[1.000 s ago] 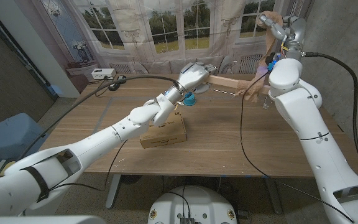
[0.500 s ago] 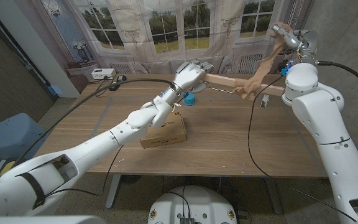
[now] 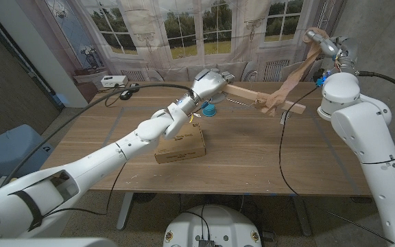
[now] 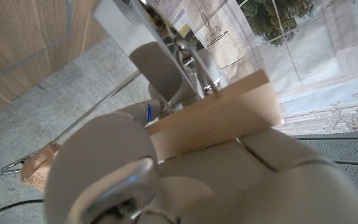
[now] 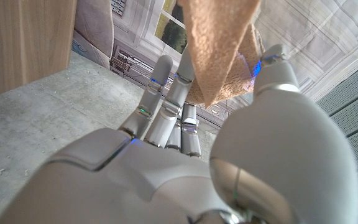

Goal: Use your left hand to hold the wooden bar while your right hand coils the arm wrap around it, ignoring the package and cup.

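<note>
Wooden bar (image 3: 262,95) stays lifted in the left hand (image 3: 208,85); the right hand (image 3: 321,42), raised above it, pinches the arm wrap (image 3: 290,75) taut for coiling.

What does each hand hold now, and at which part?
The left hand grips the wooden bar at one end. The right hand holds the arm wrap by its free upper end.

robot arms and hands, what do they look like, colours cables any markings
Both arms are glossy white rounded shells with grey joints. The left arm has a black band near the shoulder; thin black cables trail along both arms. The left hand and right hand are pale grey-white, the right hand's fingers carrying small blue and green lights.
</note>
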Robot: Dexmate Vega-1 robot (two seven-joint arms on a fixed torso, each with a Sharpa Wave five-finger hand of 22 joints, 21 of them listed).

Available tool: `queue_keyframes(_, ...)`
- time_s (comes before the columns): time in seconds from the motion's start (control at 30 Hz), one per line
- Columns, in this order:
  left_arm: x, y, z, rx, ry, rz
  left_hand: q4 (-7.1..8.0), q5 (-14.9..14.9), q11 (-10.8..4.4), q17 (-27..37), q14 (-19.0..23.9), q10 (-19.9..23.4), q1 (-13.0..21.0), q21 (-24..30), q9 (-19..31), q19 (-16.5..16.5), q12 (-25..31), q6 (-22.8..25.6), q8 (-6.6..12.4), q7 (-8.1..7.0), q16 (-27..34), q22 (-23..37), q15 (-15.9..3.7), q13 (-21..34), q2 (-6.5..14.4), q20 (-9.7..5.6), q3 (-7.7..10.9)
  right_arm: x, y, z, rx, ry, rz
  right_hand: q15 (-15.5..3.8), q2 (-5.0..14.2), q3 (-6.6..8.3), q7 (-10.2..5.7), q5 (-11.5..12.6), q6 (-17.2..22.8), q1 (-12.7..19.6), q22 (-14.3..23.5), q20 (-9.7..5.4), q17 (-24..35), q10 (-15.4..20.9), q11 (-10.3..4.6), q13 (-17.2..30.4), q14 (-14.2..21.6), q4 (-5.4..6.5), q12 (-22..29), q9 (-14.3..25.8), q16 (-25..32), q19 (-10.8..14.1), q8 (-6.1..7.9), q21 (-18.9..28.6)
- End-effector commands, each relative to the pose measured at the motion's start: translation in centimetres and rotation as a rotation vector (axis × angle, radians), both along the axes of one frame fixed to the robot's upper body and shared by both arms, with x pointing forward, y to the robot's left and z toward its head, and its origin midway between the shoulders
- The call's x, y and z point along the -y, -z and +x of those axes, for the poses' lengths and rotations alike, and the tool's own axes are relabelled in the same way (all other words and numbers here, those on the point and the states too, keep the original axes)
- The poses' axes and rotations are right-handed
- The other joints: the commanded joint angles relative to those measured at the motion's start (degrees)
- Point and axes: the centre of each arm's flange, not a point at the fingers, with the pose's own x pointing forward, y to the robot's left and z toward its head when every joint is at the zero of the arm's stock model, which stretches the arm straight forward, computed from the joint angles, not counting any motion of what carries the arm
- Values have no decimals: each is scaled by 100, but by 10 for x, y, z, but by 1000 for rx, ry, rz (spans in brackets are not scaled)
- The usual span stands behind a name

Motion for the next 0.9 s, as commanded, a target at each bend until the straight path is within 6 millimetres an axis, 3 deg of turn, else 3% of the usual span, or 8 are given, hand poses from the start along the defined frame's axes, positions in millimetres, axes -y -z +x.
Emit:
queue_keyframes(0.03,-26,-2,-11,43,179,-154,40,31,-12,-4,-10,22,15,5,64,-31,-3,-20,82,-14,5,1,10,-36,67,-418,18,5,10,19,-41,-18,21,-133,1786,96,-772,16,2117,1775,3,35,14,2418,-1041,1067,-50,-1,7,4,17,-36,35,53)
queue_keyframes(0.47,-39,-6,-9,69,131,-184,45,54,-29,-19,-8,9,1,10,60,-28,114,-45,116,1,-25,2,10,89,68,-415,23,18,21,24,-34,-32,67,-130,1792,83,-774,12,2103,1774,1,26,11,2416,-1026,1058,-79,4,-20,15,36,-50,-2,89)
queue_keyframes(0.9,-44,-11,3,88,226,-305,47,65,-59,1,33,-7,-9,-1,69,-13,192,-66,155,-17,-14,-13,9,65,75,-441,26,10,37,42,-31,-87,86,-133,1795,76,-778,10,2120,1783,-2,37,5,2423,-1014,1073,-88,3,-28,26,54,-57,-20,120)
